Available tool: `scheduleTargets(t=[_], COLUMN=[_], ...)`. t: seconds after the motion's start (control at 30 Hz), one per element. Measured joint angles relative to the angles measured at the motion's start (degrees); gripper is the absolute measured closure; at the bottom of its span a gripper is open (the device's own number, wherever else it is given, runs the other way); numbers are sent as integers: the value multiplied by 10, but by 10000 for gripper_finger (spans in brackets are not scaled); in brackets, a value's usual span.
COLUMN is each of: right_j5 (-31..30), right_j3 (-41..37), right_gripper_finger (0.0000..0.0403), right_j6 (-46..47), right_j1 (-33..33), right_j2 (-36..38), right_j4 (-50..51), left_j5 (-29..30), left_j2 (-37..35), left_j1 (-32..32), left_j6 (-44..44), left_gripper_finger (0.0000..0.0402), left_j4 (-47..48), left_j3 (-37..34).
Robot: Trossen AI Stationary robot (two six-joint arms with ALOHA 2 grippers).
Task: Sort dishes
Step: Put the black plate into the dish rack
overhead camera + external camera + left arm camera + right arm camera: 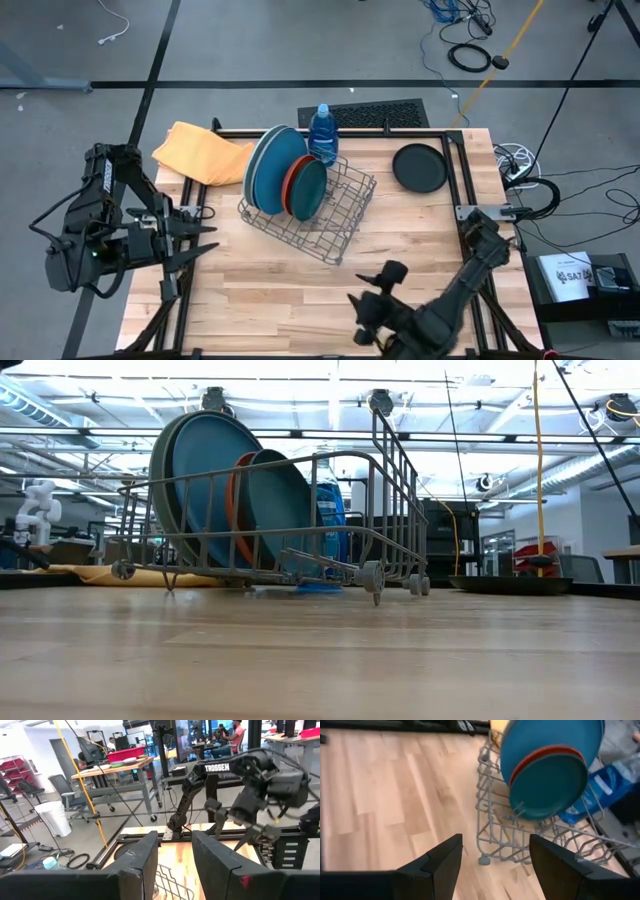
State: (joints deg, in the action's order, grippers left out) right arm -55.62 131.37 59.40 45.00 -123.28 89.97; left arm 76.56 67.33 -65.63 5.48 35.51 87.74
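A grey wire rack [330, 215] sits mid-table and holds plates standing on edge in its slots. There are large grey and blue plates [268, 165], an orange plate [291, 180] and a dark teal plate [310, 190] in front. The right wrist view shows the teal plate [547, 785] and the low view shows the stack [215, 490]. A black plate [420, 167] lies flat on the table's far right. My left gripper [205, 240] [175, 845] is open at the left edge, pointing right. My right gripper [358, 317] [495, 842] is open near the table's near edge, pointing at the rack.
A blue bottle [322, 132] stands just beyond the rack. A folded yellow cloth [200, 152] lies at the far left corner. Bare wood [260, 280] stretches between the rack and the near edge. People sit at desks in the room beyond.
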Motion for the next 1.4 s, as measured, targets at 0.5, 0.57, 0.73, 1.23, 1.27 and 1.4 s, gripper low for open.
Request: scheduleTargets(t=[0.5,0.57,0.73,1.23,1.27,1.4], right_j5=[-259,-272,-246,1,16,84], right_j3=[0,0,0,-215,-254,-413], right_gripper_finger=[179,179,179,179,179,179], right_j6=[-179,-219,-239,-204,-199,-146], right_j1=[-32,-56,-138,-412,-428,-478], right_j2=[88,106,138,300,326,433], right_j4=[-157,-174,-121,-2,-2,-20], left_j5=[0,0,0,0,0,0], left_j2=[0,0,0,6,7,10], left_j1=[21,25,31,30,30,30], left_j6=[1,2,7,32,33,33], left_gripper_finger=[278,278,278,278,278,278], left_j4=[-3,-3,-3,-1,0,-1], left_j3=[0,0,0,0,0,0])
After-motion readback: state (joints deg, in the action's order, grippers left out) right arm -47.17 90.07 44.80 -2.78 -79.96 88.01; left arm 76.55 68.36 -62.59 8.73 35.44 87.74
